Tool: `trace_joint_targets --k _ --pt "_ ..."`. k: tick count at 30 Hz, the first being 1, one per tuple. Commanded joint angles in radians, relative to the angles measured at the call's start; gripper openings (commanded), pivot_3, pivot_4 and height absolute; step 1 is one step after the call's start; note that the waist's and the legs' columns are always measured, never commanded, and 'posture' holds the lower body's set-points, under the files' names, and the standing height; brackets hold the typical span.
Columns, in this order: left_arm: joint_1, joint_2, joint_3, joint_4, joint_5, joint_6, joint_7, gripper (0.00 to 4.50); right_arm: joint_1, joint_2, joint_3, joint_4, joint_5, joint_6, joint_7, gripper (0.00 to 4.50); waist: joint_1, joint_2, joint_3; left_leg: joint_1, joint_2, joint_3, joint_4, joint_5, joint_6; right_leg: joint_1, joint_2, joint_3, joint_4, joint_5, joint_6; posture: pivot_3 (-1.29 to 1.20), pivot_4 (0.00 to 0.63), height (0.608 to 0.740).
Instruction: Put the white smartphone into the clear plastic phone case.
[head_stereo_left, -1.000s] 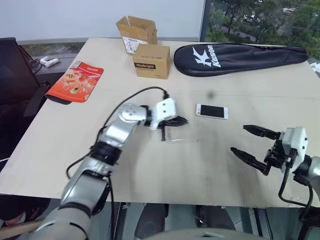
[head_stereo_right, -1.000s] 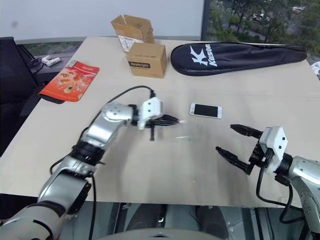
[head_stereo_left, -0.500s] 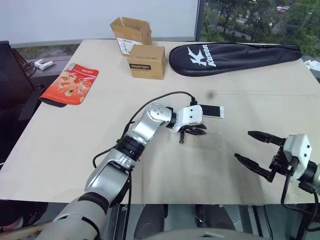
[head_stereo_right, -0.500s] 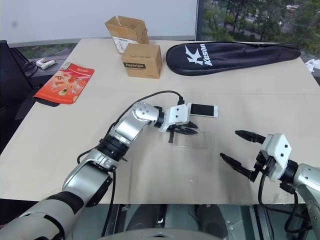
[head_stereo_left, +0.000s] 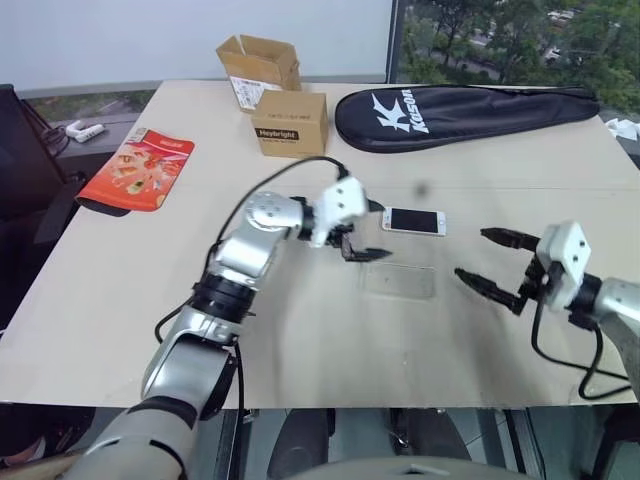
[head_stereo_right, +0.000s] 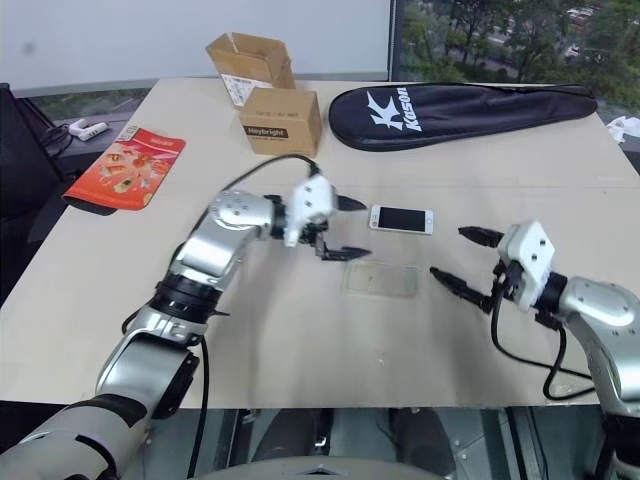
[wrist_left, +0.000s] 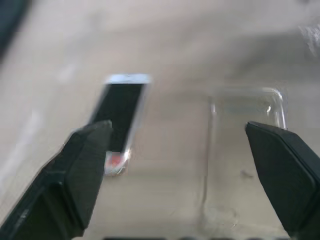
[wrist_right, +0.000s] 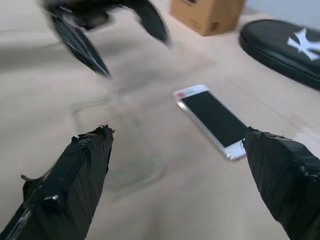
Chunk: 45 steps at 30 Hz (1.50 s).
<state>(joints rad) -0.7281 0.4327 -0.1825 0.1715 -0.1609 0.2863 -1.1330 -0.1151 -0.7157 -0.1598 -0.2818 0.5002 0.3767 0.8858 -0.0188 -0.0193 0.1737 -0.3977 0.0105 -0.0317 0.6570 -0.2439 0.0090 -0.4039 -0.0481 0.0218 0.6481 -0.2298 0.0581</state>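
Right gripper (head_stereo_left: 492, 263): nearest the robot, at about 4 o'clock on the table (head_stereo_left: 120, 300); its black fingers are spread wide with nothing between them, tips aimed toward 9 o'clock.
Clear plastic phone case (head_stereo_left: 399, 281): lies flat on the bare tabletop, just off the right gripper's fingertips at its 9 o'clock, apart from them.
Left gripper (head_stereo_left: 366, 232): hovers just above the case's 10 o'clock corner, fingers parted and holding nothing.
White smartphone (head_stereo_left: 413, 221): lies screen up just beyond the case at its 12 o'clock, not touching it; it is at the left gripper's 3 o'clock and the right gripper's 10 o'clock. In the left wrist view the phone (wrist_left: 120, 115) and case (wrist_left: 245, 145) lie side by side ahead of the parted fingers.
Far objects: two cardboard boxes (head_stereo_left: 290, 122) and (head_stereo_left: 258, 66) at 12 o'clock, a black racket bag (head_stereo_left: 465, 103) at 1 o'clock, a red packet (head_stereo_left: 140, 168) at 10 o'clock near the table's edge.
Change, left: a second ago its fingers were pinched together well short of the phone; they have since let go and the case now rests by itself below the phone.
Change, right: it has moved farther up the table, equally wide open as before.
Change, phone: it lies in the same spot on the table as a second ago.
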Motion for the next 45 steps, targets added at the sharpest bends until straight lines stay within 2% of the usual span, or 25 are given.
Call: trace_joint_targets --k 1,8,11,16,21,26,31,37,44,45 --pt "0.082 0.06 0.172 -0.179 -0.154 0.177 0.055 4.43 -0.145 -0.006 0.085 0.202 -0.06 -0.003 0.061 4.5 0.003 0.0 0.0 0.0 0.0 0.0 0.0 0.0 0.0 0.0 0.0 -0.001 0.0 0.0 0.0 0.0 0.15 0.74" --pt "0.279 0.199 0.328 -0.399 -0.213 0.335 0.177 4.43 -0.509 0.079 0.23 0.741 -0.244 -0.216 0.162 4.5 0.002 0.001 0.002 -0.001 0.0 0.001 0.0 0.0 0.0 -0.001 0.0 0.0 0.0 0.0 0.0 0.0 0.15 0.74" --pt "0.378 0.218 0.386 -0.528 -0.274 0.407 0.221 4.43 -0.642 0.136 0.234 0.939 -0.282 -0.275 0.157 4.5 -0.002 0.001 0.002 -0.001 0.0 0.001 0.0 0.0 0.0 -0.002 0.0 0.0 0.0 0.0 0.0 0.0 0.15 0.74" --pt "0.476 0.234 0.409 -0.666 -0.378 0.487 0.24 4.43 -0.796 0.194 0.236 1.177 -0.335 -0.285 0.172 4.5 0.006 0.001 0.002 -0.002 0.0 0.0 -0.001 0.0 0.0 -0.002 -0.002 -0.001 0.0 0.0 0.0 0.0 0.15 0.74" --pt "0.523 0.279 0.419 -0.708 -0.451 0.518 0.231 4.43 -0.904 0.231 0.257 1.386 -0.405 -0.303 0.196 4.5 0.001 0.001 0.002 -0.001 -0.001 0.001 -0.001 0.0 -0.001 -0.002 -0.002 0.0 0.0 0.001 -0.001 0.0 0.15 0.74" --pt "0.563 0.328 0.424 -0.696 -0.458 0.492 0.224 4.43 -0.921 0.228 0.28 1.468 -0.465 -0.306 0.276 4.5 -0.002 0.001 0.002 -0.001 -0.001 0.001 -0.003 0.0 -0.001 -0.002 -0.001 0.0 0.0 0.0 -0.001 0.0 0.15 0.74" --pt "0.582 0.341 0.419 -0.687 -0.468 0.476 0.221 4.43 -0.894 0.215 0.285 1.448 -0.483 -0.352 0.395 4.5 -0.002 0.001 0.002 -0.001 -0.001 0.001 -0.003 0.0 -0.001 -0.002 -0.001 0.0 0.0 0.0 -0.001 0.0 0.15 0.74" --pt "0.58 0.341 0.389 -0.664 -0.447 0.439 0.218 4.43 -0.868 0.201 0.318 1.44 -0.56 -0.474 0.353 4.5 -0.003 0.002 0.002 0.0 -0.001 0.001 -0.003 0.0 -0.001 -0.002 -0.001 0.0 0.0 0.0 -0.001 0.0 0.15 0.74" --pt "0.572 0.336 0.363 -0.654 -0.449 0.417 0.222 4.43 -0.875 0.203 0.315 1.449 -0.586 -0.48 0.321 4.5 -0.002 0.001 0.002 0.0 -0.001 0.001 -0.003 0.0 -0.001 -0.002 -0.002 0.0 0.0 0.0 -0.001 0.0 0.15 0.74" --pt "0.572 0.335 0.362 -0.652 -0.449 0.415 0.223 4.5 -0.876 0.204 0.313 1.449 -0.585 -0.475 0.321 3.99 -0.002 0.001 0.002 0.0 -0.001 0.001 -0.003 0.0 -0.001 -0.002 -0.002 0.0 0.0 0.001 -0.001 0.0 0.15 0.74"
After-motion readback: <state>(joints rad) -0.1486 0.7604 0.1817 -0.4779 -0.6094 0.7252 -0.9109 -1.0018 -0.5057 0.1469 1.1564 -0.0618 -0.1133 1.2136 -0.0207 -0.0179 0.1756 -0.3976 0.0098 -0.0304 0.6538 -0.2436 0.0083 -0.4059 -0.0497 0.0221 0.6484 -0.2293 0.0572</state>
